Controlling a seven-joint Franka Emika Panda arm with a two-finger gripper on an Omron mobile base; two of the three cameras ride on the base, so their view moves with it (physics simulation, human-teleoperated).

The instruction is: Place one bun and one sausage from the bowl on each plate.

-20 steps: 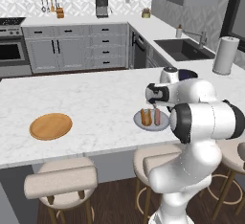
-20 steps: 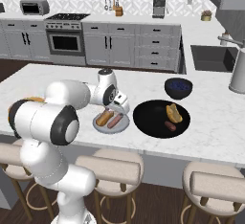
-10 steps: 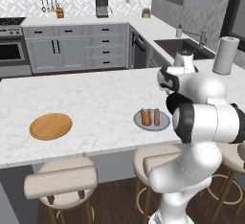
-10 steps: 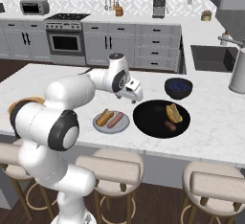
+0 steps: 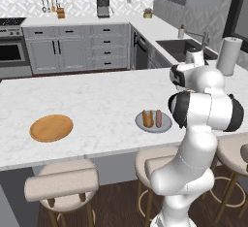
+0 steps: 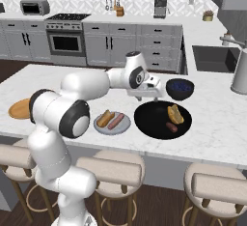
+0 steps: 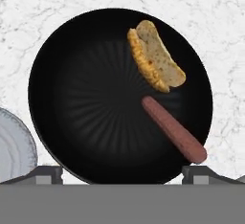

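The wide black bowl (image 6: 149,121) (image 7: 95,103) holds one bun (image 6: 175,114) (image 7: 155,60) and one sausage (image 6: 171,126) (image 7: 173,128) on its right side. My gripper (image 6: 146,96) (image 7: 122,175) hovers open above the bowl's near-left edge, nothing between its fingertips (image 7: 48,174). The grey plate (image 6: 123,128) (image 5: 167,125) lies just left of the bowl and carries a bun (image 6: 105,118) (image 5: 147,118) and a sausage (image 6: 116,121) (image 5: 159,118) side by side. The wood plate (image 5: 51,127) (image 6: 17,109) lies bare far to the left on the counter.
A small dark blue bowl (image 6: 179,88) stands right behind the black bowl. A paper towel roll (image 5: 227,56) and a sink are on the far counter. Stools line the counter's near edge. My own arm spans the counter between the wood plate and the bowl.
The hand has lifted away from the grey plate and swung right, over the black bowl. The bun and sausage on the grey plate stayed put.
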